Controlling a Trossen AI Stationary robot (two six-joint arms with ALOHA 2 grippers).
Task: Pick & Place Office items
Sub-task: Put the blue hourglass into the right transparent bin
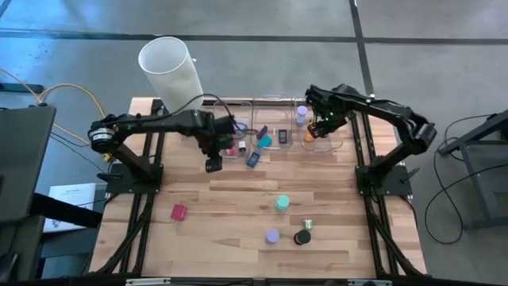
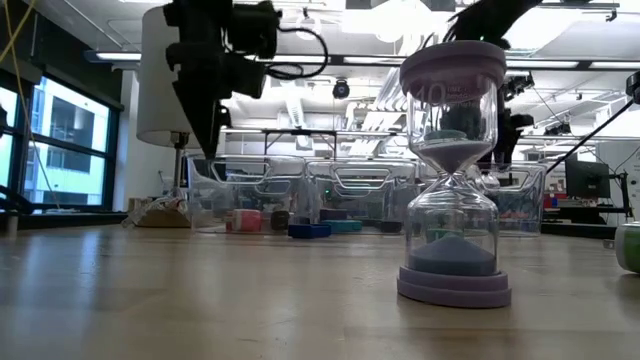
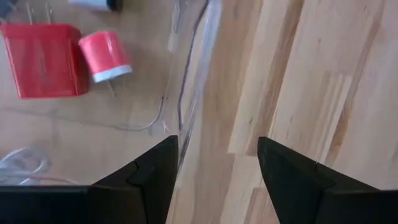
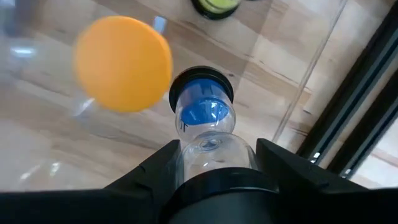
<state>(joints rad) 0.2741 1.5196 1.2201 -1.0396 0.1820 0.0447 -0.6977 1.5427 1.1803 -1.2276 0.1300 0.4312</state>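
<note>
Lavender-capped, a sand timer [image 2: 454, 170] stands nearest us on the wooden desk [image 1: 238, 199], with a black disc [image 1: 302, 237], a teal piece [image 1: 282, 204] and a red block [image 1: 178, 212] scattered around it. Farther back we see the left hand [image 1: 213, 161] hovering over the desk's planks just in front of the clear bins [image 1: 274, 131], its fingers apart and empty. Beyond it, the right hand [image 4: 217, 149] grips a blue sand timer [image 4: 202, 118] inside the rightmost bin, beside an orange disc [image 4: 123, 63].
</note>
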